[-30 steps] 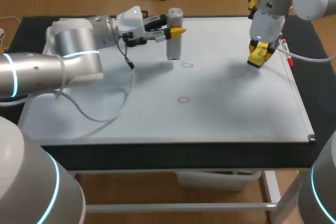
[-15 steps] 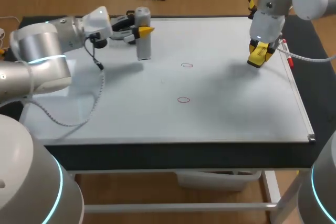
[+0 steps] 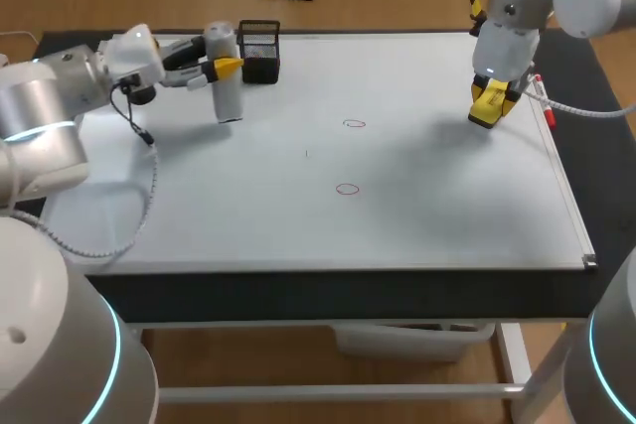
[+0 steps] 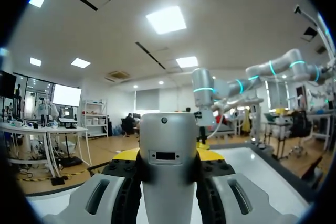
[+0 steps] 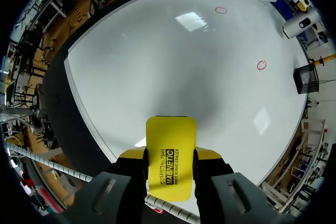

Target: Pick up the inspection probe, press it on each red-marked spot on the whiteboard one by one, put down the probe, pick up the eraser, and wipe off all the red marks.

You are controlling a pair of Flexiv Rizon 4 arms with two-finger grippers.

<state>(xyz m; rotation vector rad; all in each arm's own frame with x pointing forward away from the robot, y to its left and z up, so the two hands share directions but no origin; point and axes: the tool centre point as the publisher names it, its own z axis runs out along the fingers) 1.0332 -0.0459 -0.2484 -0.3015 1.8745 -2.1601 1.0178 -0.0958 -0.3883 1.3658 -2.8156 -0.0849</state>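
Grey cylindrical probe (image 3: 228,91) in L hand (image 3: 225,67) — flat yellow eraser (image 5: 170,145) in R hand (image 3: 488,105).

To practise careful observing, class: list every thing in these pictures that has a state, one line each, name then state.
Probe: upright, gripped by left gripper.
Left gripper: shut on probe.
Eraser: gripped by right gripper.
Right gripper: shut on eraser.
Red marks: two, unwiped.
Basket: upright.
Whiteboard: lying flat.

A table (image 3: 298,293) carries the whiteboard (image 3: 427,211) (two red marks (image 3: 347,188) on it), a black basket (image 3: 259,52) at its far edge.
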